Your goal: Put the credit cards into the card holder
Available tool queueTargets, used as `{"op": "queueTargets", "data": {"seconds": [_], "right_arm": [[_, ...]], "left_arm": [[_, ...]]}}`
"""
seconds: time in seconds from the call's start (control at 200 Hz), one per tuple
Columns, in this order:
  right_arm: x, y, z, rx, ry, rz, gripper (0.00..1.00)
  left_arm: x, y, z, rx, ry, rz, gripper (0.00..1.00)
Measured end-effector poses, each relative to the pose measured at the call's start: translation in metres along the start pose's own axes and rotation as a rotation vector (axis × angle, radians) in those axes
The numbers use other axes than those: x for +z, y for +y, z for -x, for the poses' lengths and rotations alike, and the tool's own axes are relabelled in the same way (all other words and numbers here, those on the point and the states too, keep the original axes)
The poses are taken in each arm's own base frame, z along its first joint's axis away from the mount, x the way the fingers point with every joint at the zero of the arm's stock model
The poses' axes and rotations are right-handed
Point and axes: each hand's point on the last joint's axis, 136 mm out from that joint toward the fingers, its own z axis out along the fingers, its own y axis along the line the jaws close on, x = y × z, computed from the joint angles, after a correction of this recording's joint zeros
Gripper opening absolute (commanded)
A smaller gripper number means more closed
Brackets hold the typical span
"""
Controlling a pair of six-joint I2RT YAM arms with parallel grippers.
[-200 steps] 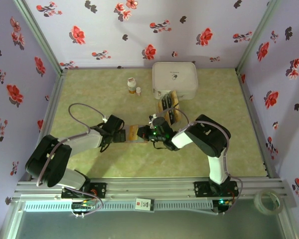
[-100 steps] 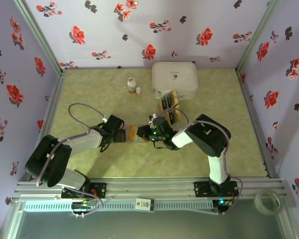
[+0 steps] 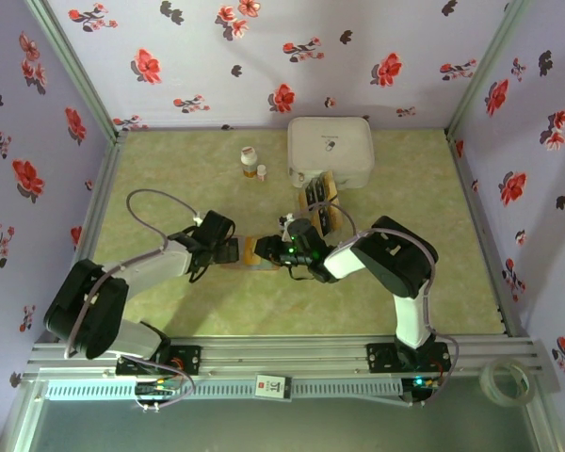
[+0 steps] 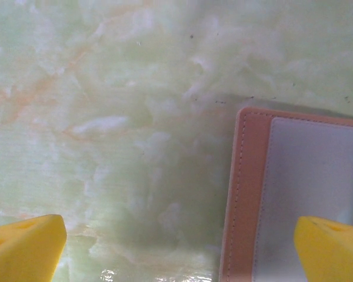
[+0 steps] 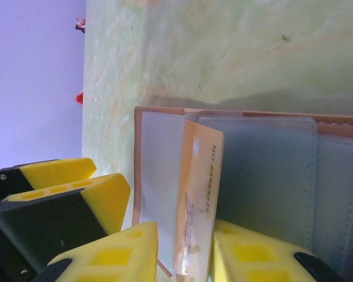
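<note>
Yellow right claw (image 5: 185, 254) looser around tan card (image 5: 200, 176)

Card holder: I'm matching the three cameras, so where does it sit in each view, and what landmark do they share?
Top external: card holder just left of the picture's centre.
Left wrist: card holder in the lower right corner, brown edge, grey inside.
Right wrist: card holder lower centre to right edge, open, a tan card standing in it.
Shared landmark: the green marbled table.
</note>
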Motion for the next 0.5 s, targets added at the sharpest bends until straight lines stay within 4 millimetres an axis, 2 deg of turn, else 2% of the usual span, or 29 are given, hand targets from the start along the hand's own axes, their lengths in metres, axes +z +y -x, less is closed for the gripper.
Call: {"op": "queueTargets", "data": {"seconds": [0.22, 0.5], "right_arm": [[0.000, 0.000, 0.000, -0.014, 0.016, -0.029, 0.34], [-0.004, -0.002, 0.000, -0.035, 0.031, -0.081, 0.35]], "left_arm": [[0.001, 0.012, 0.002, -0.037, 0.010, 0.028, 1.00], [0.002, 0.021, 0.004, -0.058, 0.019, 0.051, 1.00]]}}
